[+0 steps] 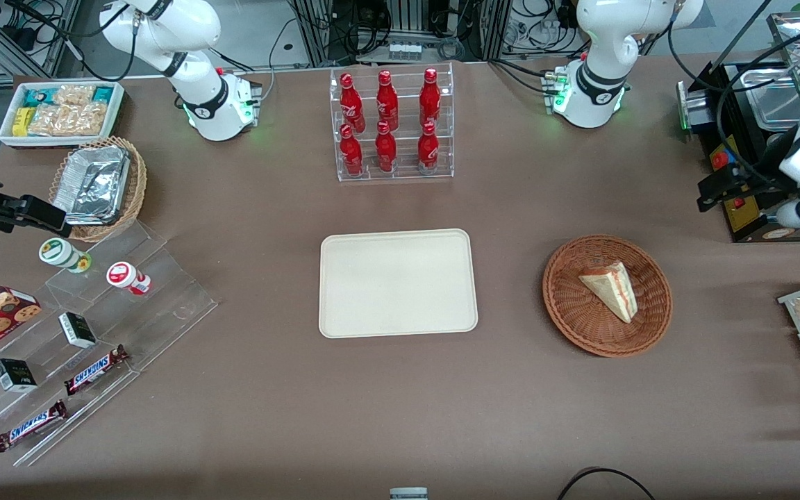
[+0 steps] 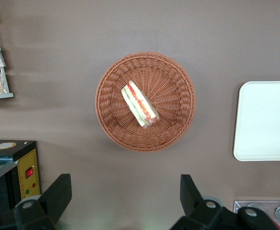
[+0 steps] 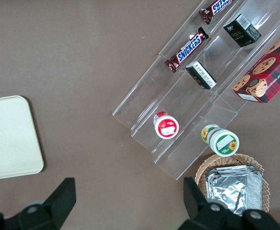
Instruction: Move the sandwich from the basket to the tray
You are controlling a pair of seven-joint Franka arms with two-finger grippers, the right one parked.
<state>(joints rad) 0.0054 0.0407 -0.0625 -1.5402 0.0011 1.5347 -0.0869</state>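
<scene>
Straight below my claw (image 2: 120, 201), whose fingers stand wide and hold nothing, the sandwich (image 2: 139, 104) lies in the basket (image 2: 180, 76), long axis slanted across the finger line; I judge a wrist turn is needed before descending; the tray (image 1: 398, 282) waits bare

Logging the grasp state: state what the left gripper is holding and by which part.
Nothing is held. The gripper hangs open above the table, clear of the basket, where the sandwich lies untouched.

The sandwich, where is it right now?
The sandwich lies in the round brown wicker basket, beside the empty cream tray, toward the working arm's end of the table. The gripper, open, hangs high above it.
</scene>
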